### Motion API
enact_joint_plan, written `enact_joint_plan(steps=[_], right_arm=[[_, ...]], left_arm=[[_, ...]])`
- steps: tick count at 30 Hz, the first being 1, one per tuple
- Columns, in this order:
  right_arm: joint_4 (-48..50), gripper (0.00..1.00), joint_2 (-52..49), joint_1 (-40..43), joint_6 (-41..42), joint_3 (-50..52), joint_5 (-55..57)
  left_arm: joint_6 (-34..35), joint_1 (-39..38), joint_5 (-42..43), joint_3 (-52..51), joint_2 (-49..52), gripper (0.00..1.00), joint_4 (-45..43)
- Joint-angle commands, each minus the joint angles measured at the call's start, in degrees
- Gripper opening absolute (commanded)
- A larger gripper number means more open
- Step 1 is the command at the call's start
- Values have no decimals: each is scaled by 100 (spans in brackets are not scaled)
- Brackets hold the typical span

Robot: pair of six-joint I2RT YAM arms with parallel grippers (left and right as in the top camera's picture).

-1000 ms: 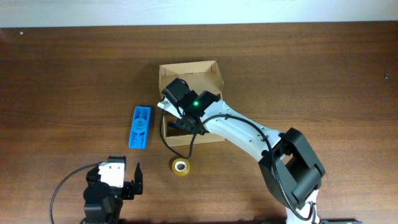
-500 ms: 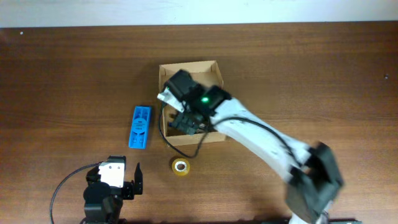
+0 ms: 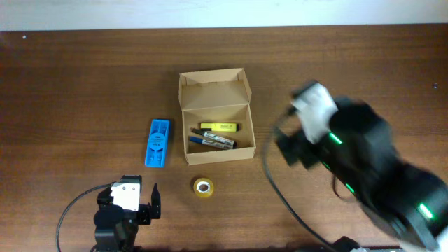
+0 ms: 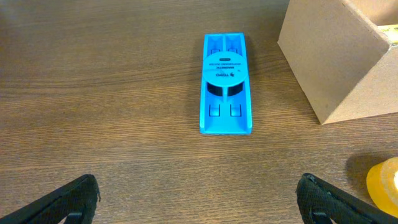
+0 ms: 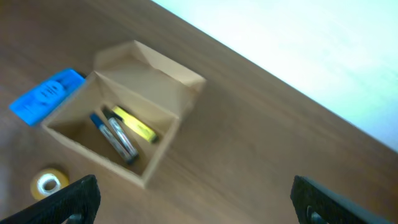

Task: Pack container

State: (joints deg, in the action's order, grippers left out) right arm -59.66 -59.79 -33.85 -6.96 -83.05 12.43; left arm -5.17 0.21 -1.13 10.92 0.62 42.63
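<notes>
Black fingers of the left gripper stand wide apart at the near edge of the brown wooden table, with nothing between them. A little farther, a small yellow roll of tape lies flat. Behind it and to the left lies a flat blue plastic object, near the cardboard box but not touching it. This tan box sits near the middle of the table, open. Inside it a yellow highlighter and two darker markers lie side by side. To the right of the box, apart from it, the right arm appears blurred. In its wrist view the right gripper is spread wide and empty, above the table. At the far side of the box the hinged lid stands raised.
</notes>
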Motion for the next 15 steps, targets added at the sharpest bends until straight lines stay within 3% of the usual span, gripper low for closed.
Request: enact_joint_plan(steps=[1,7,15], right_arm=[[66,99,1408,131,463,1012,181],[17,99,3429,129,1207,2433,179],[37,99,4369,131,1213,2826,181]], left_arm=[[-96,33,-63,-37,-26,99,0],[-96,33,-63,-37,-26,100,0],[-94,33,-63,-37,-26,100,0]])
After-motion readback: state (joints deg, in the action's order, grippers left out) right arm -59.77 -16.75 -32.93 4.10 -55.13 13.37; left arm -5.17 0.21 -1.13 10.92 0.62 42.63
